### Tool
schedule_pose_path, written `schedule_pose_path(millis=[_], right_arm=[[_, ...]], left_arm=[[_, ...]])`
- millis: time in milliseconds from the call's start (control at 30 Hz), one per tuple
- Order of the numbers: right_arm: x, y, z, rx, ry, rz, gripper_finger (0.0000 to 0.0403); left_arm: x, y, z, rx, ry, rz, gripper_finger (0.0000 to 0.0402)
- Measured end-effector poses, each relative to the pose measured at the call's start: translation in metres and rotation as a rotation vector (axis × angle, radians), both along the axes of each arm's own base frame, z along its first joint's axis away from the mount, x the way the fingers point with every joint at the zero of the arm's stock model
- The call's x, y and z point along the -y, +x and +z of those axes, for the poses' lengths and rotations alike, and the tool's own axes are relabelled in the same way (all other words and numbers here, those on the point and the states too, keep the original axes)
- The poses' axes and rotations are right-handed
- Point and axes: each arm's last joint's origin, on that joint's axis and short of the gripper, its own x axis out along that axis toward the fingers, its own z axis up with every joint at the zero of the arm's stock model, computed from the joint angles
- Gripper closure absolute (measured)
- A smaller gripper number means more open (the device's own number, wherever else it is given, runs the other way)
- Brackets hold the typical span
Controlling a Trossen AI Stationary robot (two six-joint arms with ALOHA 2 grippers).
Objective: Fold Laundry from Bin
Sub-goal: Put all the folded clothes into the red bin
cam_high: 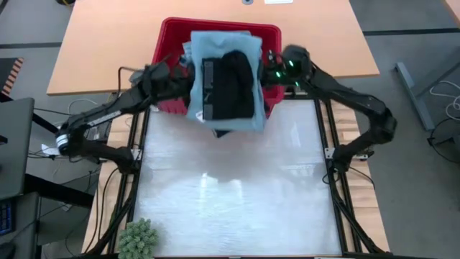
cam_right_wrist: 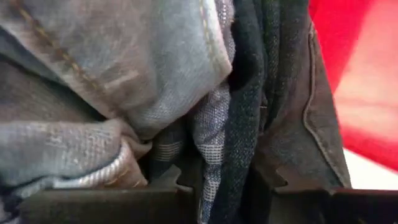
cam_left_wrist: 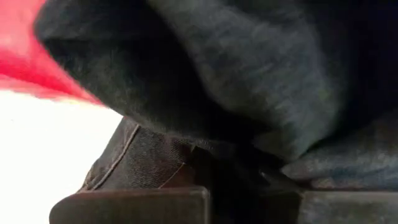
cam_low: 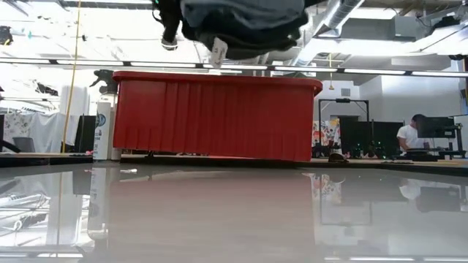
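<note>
Overhead, both grippers pinch the laundry [cam_high: 224, 85] — L gripper [cam_high: 188, 72] clamped on its left edge, R gripper [cam_high: 273, 72] on its right — bundle hangs above bin [cam_high: 172, 32] at table's [cam_high: 230, 194] far edge.

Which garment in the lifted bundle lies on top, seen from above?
The black garment lies uppermost, draped over the light blue garment, which spreads wider beneath it above the red bin.
</note>
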Motion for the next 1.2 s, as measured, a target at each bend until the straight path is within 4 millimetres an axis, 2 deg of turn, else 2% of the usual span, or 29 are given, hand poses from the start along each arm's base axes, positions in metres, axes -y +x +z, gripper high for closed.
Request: schedule_pose_path(millis=[233,367,467,600,800,1000,1200], right_arm=[[0.076,0.036,0.013,0.040,0.001,-0.025,0.0310],[0.121,0.042,0.022,0.056,-0.001,-0.052,0.0310],[0.149,0.042,0.019,0.025,0.028,-0.070,0.0310],[0.185,0.047,-0.001,0.006,0.079,-0.089,0.0310],[0.224,0.061,-0.050,-0.050,0.136,-0.121,0.0310],[0.245,0.069,-0.097,-0.129,0.226,-0.112,0.0314],[0.255,0.063,-0.121,-0.217,0.256,-0.107,0.0314]], left_arm=[[-0.076,0.013,0.014,-0.017,0.020,0.118,0.0401],[-0.123,0.011,0.027,-0.018,0.050,0.157,0.0401],[-0.147,0.010,0.030,-0.072,0.030,0.167,0.0401],[-0.178,0.013,0.020,-0.162,0.007,0.194,0.0401],[-0.219,0.019,-0.023,-0.283,-0.019,0.220,0.0401],[-0.239,0.018,-0.063,-0.404,-0.113,0.215,0.0401],[-0.252,0.009,-0.083,-0.512,-0.116,0.208,0.0392]])
